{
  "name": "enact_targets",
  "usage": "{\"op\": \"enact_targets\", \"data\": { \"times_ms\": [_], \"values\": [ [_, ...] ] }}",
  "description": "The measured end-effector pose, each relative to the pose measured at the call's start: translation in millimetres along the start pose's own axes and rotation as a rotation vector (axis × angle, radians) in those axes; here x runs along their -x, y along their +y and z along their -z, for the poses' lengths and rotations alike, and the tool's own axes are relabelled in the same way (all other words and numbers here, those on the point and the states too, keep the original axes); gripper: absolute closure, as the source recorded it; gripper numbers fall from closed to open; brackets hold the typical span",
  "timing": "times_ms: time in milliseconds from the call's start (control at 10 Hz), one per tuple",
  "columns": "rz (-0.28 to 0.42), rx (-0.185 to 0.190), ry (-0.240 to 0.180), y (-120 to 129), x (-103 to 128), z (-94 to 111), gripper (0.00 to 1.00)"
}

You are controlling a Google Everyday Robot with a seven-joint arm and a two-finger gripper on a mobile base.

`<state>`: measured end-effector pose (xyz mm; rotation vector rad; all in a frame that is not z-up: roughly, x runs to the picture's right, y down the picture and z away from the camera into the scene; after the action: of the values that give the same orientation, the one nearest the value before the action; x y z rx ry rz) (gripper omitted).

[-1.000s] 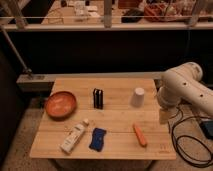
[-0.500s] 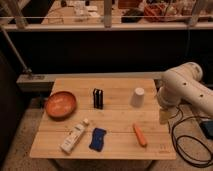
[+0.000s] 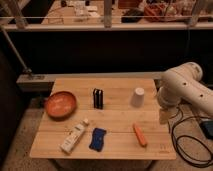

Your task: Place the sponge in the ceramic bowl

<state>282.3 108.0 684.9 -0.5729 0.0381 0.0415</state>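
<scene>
Resting on the wooden tabletop (image 3: 120,121) were: one sponge (image 3: 97,139), dark blue and flat, near the front edge, between a white bottle (image 3: 74,138) and an orange stick (image 3: 140,135); one ceramic bowl (image 3: 60,104), orange-brown, at the left side, apart from the sponge; one upright black box (image 3: 98,98) at centre; one white cup (image 3: 137,97) to its right. The gripper (image 3: 164,116) hung at the tabletop's right edge below the white arm (image 3: 182,90), fingers released, holding nothing.
</scene>
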Motion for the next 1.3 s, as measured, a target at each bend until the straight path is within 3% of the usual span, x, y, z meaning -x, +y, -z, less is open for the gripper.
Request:
{"op": "enact_targets", "data": {
  "times_ms": [200, 500, 900, 1300],
  "values": [
    [0.003, 0.002, 0.0, 2, 2, 0, 0.2],
    [0.042, 0.008, -0.009, 9, 43, -1, 0.2],
    [0.076, 0.017, -0.016, 17, 62, -6, 0.2],
    [0.114, 0.034, -0.047, 27, 100, -13, 0.2]
  ]
}}
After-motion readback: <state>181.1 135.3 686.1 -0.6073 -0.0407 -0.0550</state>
